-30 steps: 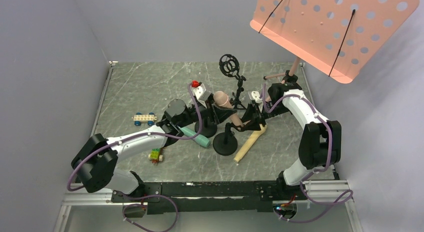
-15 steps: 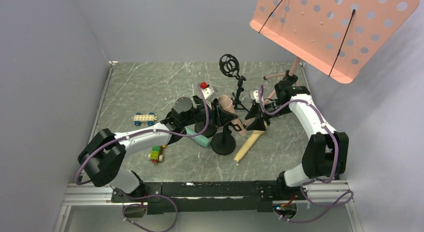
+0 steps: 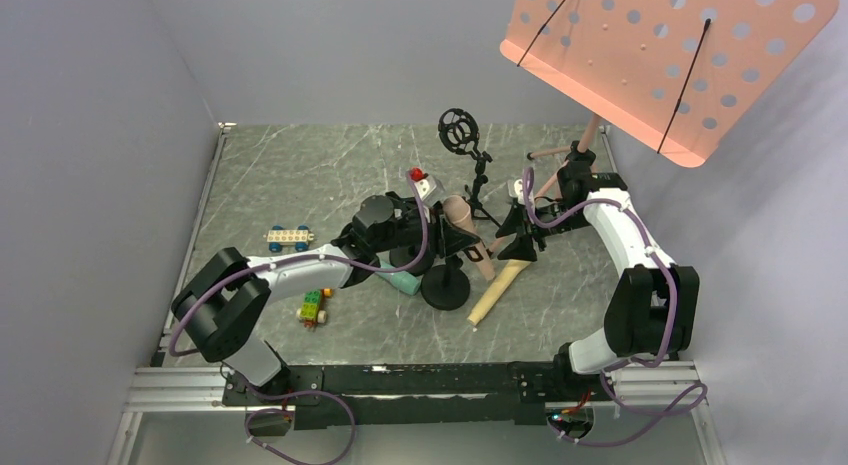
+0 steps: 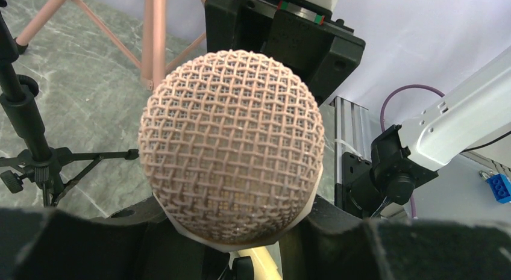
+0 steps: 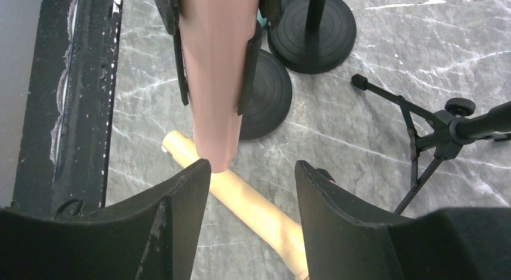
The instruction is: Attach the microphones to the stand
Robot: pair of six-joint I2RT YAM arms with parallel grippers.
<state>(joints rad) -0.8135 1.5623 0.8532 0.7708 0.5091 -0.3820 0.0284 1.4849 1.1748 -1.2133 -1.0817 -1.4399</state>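
Left fingers: my left gripper [image 4: 235,241] was closed on the salmon-pink microphone [image 4: 232,144], just under its mesh head.
Right fingers: my right gripper [image 5: 252,168] stood open. The microphone's tail was at the tip of one finger, not between the two.
Place of the microphone: its body sat tilted in the black clip [image 5: 248,69] of the stand [image 3: 445,285], above the round base.
Other microphones: the teal-green microphone [image 3: 402,280] and the pale yellow microphone [image 5: 253,208] lay on the table beside that base.
Risk one: a crooked push could, I judged, spring the body out of the clip.
Risk two: too much force could tip the stand, and my open right finger could knock the tail sideways.
Hidden: the mesh head covered the clip and my left pads in the left wrist view.
Not clear: I could not tell whether the body was fully seated.
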